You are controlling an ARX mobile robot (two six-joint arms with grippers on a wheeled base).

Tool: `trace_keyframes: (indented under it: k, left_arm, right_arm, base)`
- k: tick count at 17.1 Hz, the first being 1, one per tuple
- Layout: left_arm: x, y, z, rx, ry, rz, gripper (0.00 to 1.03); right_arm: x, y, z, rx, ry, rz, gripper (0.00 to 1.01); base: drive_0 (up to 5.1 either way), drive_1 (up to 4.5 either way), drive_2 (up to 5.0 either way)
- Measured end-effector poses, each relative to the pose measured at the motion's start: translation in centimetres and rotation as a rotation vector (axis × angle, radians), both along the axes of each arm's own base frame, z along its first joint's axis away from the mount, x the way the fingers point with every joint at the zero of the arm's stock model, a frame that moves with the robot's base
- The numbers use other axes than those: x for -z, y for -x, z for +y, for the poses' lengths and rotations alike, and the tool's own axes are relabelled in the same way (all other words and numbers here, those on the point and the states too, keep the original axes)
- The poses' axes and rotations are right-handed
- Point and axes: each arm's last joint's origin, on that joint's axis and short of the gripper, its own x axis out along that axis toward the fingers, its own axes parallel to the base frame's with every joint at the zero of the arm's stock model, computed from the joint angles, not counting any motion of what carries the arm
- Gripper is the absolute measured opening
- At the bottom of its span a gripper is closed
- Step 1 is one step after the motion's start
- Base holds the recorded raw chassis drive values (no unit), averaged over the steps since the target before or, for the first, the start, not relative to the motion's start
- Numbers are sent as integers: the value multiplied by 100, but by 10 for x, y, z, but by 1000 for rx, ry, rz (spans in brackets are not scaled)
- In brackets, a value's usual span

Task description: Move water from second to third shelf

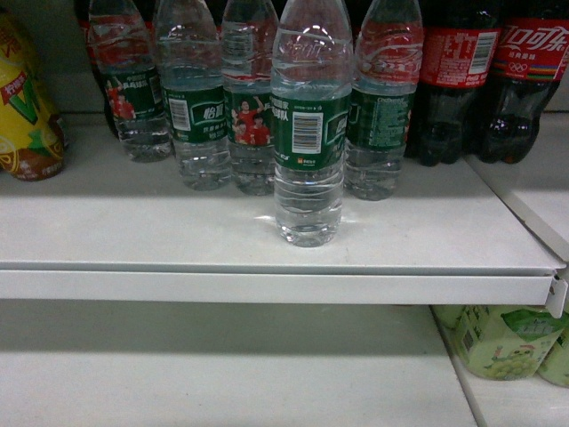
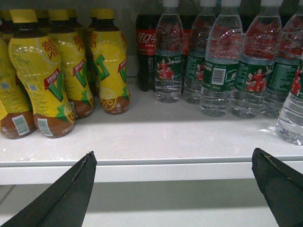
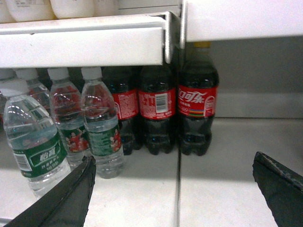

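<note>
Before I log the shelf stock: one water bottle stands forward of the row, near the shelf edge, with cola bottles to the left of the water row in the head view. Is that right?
Not quite. The forward water bottle does stand ahead of the row near the shelf edge, but the head view shows the cola bottles to the right of the water row; yellow tea bottles are on the left.

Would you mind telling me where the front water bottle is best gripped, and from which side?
Probably around the labelled middle of the front water bottle, coming straight in from the shelf's open front. It stands upright ahead of the row of water bottles, so its sides are free, and the body there is straight.
</note>
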Motion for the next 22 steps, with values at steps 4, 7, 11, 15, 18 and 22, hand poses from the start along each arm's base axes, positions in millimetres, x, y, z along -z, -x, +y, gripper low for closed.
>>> trace_keyframes:
  k: [4,7,11,15,18,22]
  left_arm:
    - [0,0,0,0,0,0,98]
    - [0,0,0,0,0,0,98]
    - [0,0,0,0,0,0,98]
    - [0,0,0,0,0,0,98]
    - [0,0,0,0,0,0,98]
    - [0,0,0,0,0,0,98]
  right_arm:
    - [11,-43,40,-130,21,72,98]
    - [36,-55,73,-223,49,143,98]
    - [60,-65,113,-321,78,218,98]
    - [68,-71,137,-378,62,256,98]
    - [66,-79,154,-383,53,277,98]
    - [57,-104,172,-330,12,292,98]
  base:
    - [0,0,0]
    - [0,0,0]
    - [0,0,0]
    - [0,0,0]
    - [0,0,0]
    - [0,0,0]
